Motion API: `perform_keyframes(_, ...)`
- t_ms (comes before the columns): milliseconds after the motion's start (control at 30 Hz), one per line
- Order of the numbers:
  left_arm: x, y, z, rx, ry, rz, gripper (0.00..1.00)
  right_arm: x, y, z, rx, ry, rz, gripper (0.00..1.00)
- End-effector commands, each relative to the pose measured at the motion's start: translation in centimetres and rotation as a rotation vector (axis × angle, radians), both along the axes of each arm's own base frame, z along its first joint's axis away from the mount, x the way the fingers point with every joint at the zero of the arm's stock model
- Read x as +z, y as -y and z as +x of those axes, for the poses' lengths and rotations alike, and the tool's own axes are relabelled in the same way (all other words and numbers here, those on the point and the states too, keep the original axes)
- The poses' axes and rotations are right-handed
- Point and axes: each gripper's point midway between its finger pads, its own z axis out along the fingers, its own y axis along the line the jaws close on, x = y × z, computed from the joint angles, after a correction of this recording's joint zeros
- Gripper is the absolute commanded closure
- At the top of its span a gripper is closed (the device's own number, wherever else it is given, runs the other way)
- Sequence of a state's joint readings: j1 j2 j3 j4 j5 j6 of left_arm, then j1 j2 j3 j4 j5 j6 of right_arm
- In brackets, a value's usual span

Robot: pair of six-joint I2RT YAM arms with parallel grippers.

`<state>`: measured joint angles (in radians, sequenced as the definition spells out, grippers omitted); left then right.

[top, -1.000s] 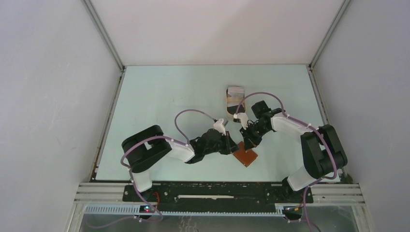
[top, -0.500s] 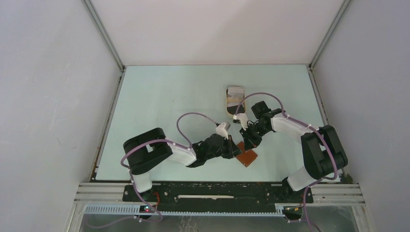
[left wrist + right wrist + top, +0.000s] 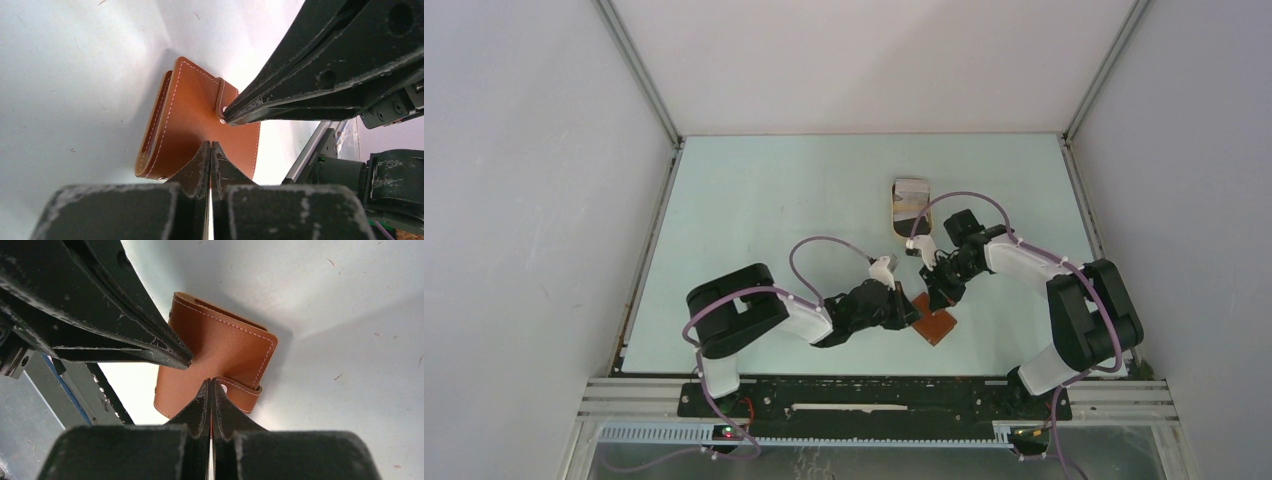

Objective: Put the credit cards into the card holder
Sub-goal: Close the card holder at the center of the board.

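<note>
Brown card holder [image 3: 195,115] lies flat beneath both pairs of closed jaws.

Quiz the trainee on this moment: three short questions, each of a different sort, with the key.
1. True or false: the card holder lies unfolded.
2. Multiple choice: the left end effector has its jaws A) wide open, B) shut, C) out of view.
3. Fill in: the right end effector has its tips at the holder's ____.
Key: 1 false; 2 B; 3 strap.
</note>
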<state>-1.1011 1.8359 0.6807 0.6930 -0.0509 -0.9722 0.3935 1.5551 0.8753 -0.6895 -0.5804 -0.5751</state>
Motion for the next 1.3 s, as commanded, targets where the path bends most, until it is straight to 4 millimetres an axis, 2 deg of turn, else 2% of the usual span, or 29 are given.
perform_keyframes(0, -0.3, 0.0, 0.3, 0.032, -0.007, -0.003, 0.99, -1.4, 1.2, -1.7, 0.040, -0.040, -0.058, 1.00)
perform_keyframes(367, -0.1, -0.4, 0.2, 0.039, -0.005, -0.023, 0.99, -2.5, 1.9, -2.2, 0.054, -0.065, -0.101, 1.00)
perform_keyframes(533, 0.9, -0.6, 0.0, 0.027, 0.022, -0.059, 0.99, -2.3, 1.9, -2.2, 0.048, -0.067, -0.088, 1.00)
perform_keyframes(767, 2.5, -0.9, -0.3, 0.009, 0.077, -0.095, 0.98, -1.0, 2.0, -1.2, 0.014, -0.031, -0.026, 1.00)
perform_keyframes(933, 3.4, -1.2, -0.4, 0.011, 0.109, -0.102, 0.97, -1.2, 2.2, -1.0, 0.034, -0.011, -0.039, 1.00)
perform_keyframes(1267, 4.1, -1.8, -0.5, 0.017, 0.127, -0.108, 0.97, -1.9, 2.6, -1.3, 0.051, -0.010, -0.085, 1.00)
